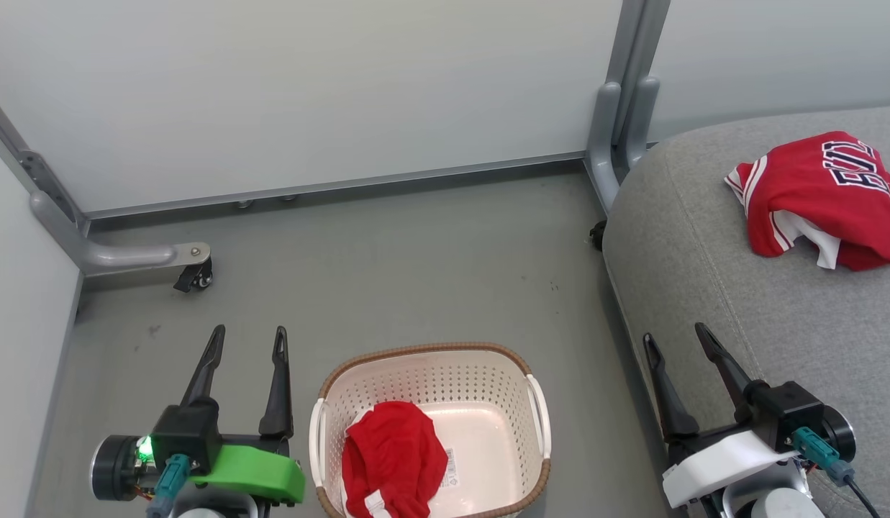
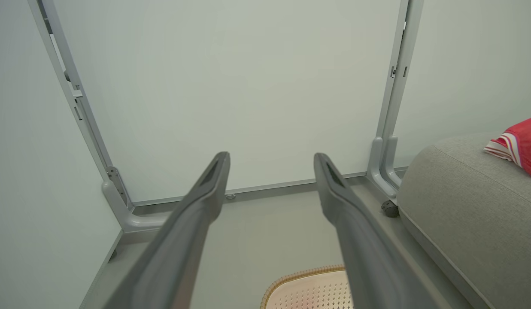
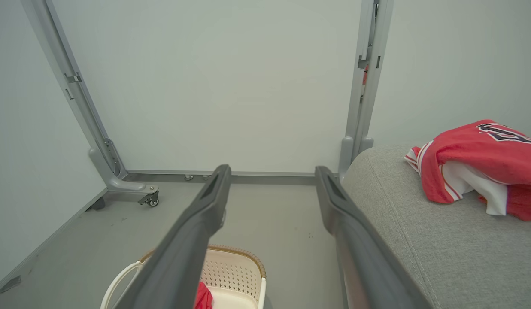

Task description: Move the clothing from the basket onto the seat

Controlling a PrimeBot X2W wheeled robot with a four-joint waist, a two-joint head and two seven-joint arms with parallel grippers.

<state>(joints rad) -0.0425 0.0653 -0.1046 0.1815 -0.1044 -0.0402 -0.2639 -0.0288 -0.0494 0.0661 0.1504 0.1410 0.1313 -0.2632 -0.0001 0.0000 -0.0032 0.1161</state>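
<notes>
The cream perforated basket with a brown rim stands on the floor at the bottom centre. Crumpled red shorts lie in its left half. A red jersey with white stripes and dark lettering lies bunched on the grey seat at the right. My left gripper is open and empty, left of the basket. My right gripper is open and empty, over the seat's front left edge. The right wrist view has the jersey, the seat, the basket rim and a bit of the shorts.
Pale partition panels on grey metal frames close off the back and left. A frame foot with a caster juts onto the grey floor at the left. A grey post stands at the seat's far corner, with a small caster at its base.
</notes>
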